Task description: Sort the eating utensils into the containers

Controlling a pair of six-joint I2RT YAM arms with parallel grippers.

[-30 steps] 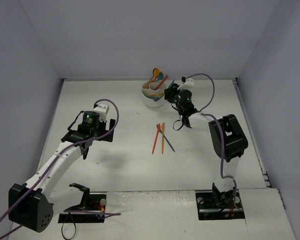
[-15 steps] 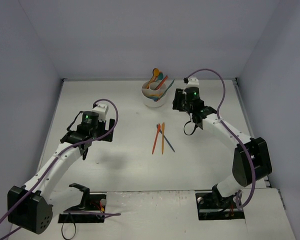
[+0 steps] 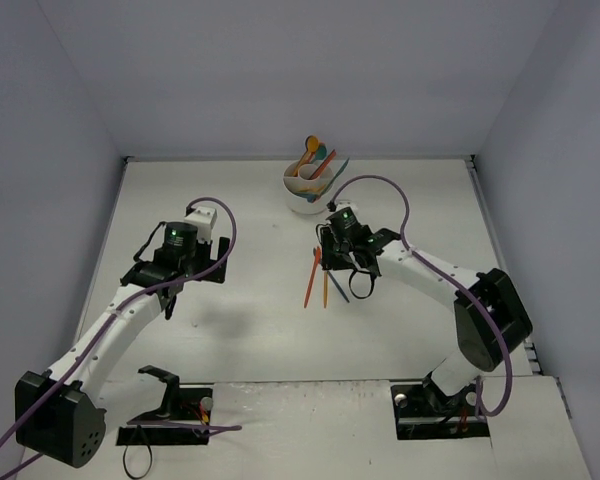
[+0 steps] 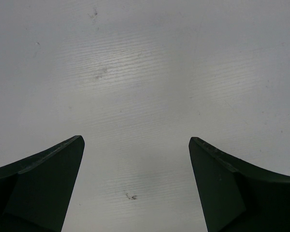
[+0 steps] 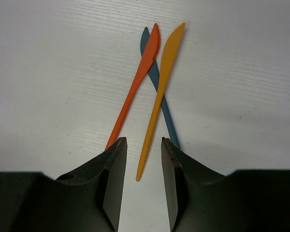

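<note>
Surface [image 3: 250, 320] under left end effector [image 4: 136, 142] bare; fingers stand wide apart. Three crossed knives [image 5: 159, 92] lie mid-surface below right end effector [image 5: 144, 145]; yellow handle tip shows in its narrow finger gap. Cup [image 3: 302, 206] with protruding utensils [image 3: 318, 155] blocks far centre

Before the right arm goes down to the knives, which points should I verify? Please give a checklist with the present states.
1. Right gripper jaws apart: ok, partly open, empty.
2. Orange knife handle lined up with the gap: ok.
3. Orange knife free of the others: not ok; teal knife crosses under it, red-orange knife lies close beside.
4. Free room in white cup: cannot tell.
5. Left gripper out of the way: ok, open, away from the knives.
</note>
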